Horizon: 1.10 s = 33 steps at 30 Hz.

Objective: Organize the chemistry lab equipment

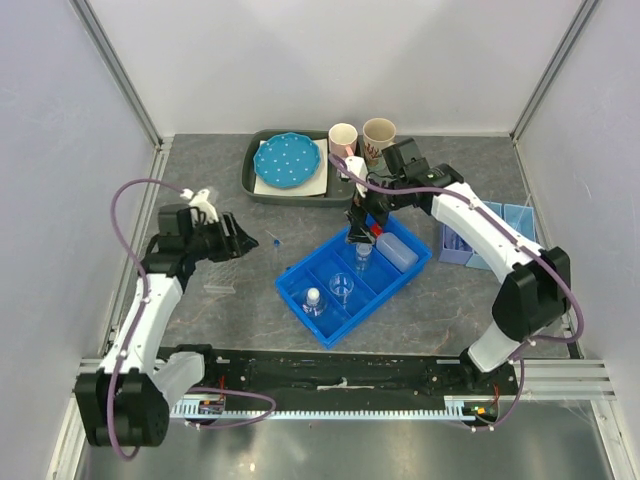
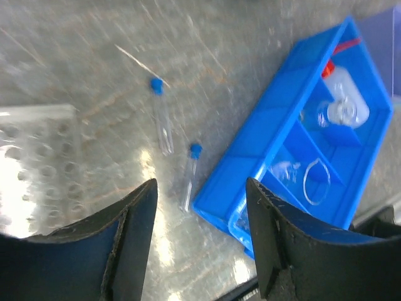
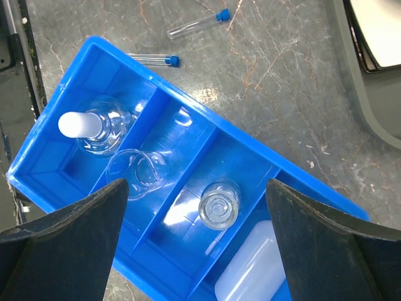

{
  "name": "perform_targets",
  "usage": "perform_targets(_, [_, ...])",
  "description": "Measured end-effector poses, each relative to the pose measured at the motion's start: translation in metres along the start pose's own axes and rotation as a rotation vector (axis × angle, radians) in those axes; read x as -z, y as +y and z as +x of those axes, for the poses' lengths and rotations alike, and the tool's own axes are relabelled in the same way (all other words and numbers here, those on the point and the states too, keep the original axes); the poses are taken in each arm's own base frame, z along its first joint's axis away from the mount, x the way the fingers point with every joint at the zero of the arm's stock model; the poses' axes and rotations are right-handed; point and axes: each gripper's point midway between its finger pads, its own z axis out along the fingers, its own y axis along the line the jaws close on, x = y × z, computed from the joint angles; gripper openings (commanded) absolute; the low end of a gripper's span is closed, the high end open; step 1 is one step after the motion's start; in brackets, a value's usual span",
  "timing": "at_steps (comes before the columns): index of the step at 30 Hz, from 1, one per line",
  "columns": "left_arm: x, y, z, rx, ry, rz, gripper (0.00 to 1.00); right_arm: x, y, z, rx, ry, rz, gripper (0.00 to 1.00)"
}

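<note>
A blue divided tray point(image 1: 305, 262) sits mid-table. In the right wrist view it holds a glass flask with a white stopper point(image 3: 94, 128), a clear beaker point(image 3: 136, 172), a small glass flask point(image 3: 218, 204) and the white squeeze bottle point(image 3: 250, 269). My right gripper point(image 1: 358, 232) hangs open and empty above the small flask. Two blue-capped test tubes point(image 2: 161, 119) point(image 2: 189, 175) lie on the table left of the tray. My left gripper point(image 2: 200, 244) is open and empty, well above the table near them. I cannot make out the safety glasses.
A clear test-tube rack point(image 2: 31, 163) lies left of the tubes. A grey tray point(image 1: 252, 170) with the blue dotted plate point(image 1: 288, 160) and two mugs point(image 1: 343, 137) point(image 1: 379, 135) stand at the back. Pale blue boxes point(image 1: 505, 225) sit at the right.
</note>
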Motion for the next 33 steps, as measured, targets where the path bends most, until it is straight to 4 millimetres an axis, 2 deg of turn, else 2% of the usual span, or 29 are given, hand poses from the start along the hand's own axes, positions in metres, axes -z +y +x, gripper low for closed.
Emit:
perform_targets(3, [-0.015, -0.009, 0.027, -0.008, 0.121, 0.02, 0.64, 0.008, -0.001, 0.001, 0.03, -0.012, 0.049, 0.98])
perform_targets(6, [-0.025, -0.024, 0.048, -0.052, 0.212, 0.029, 0.61, 0.025, 0.006, 0.019, 0.037, -0.035, 0.104, 0.98])
perform_targets(8, [-0.029, -0.03, 0.055, -0.074, 0.252, 0.025, 0.58, 0.041, 0.004, 0.03, 0.028, -0.071, 0.151, 0.98])
perform_targets(12, [-0.043, -0.034, 0.054, -0.116, 0.286, -0.028, 0.57, 0.062, -0.007, 0.046, -0.004, -0.137, 0.22, 0.98])
perform_targets(16, [-0.055, -0.032, 0.056, -0.143, 0.313, -0.078, 0.56, 0.061, -0.008, 0.064, -0.047, -0.175, 0.203, 0.98])
perform_targets(20, [-0.063, -0.02, 0.063, -0.144, 0.36, -0.145, 0.57, 0.061, -0.007, 0.077, -0.092, -0.2, 0.175, 0.98])
perform_targets(26, [-0.082, -0.006, 0.055, -0.153, 0.384, -0.234, 0.56, 0.064, -0.001, 0.072, -0.08, -0.246, 0.145, 0.98])
perform_targets(28, [-0.088, -0.003, 0.052, -0.155, 0.389, -0.253, 0.53, 0.065, 0.0, 0.069, -0.067, -0.259, 0.14, 0.98])
perform_targets(33, [-0.109, 0.012, 0.06, -0.151, 0.444, -0.304, 0.49, 0.066, 0.002, 0.067, -0.058, -0.269, 0.132, 0.98])
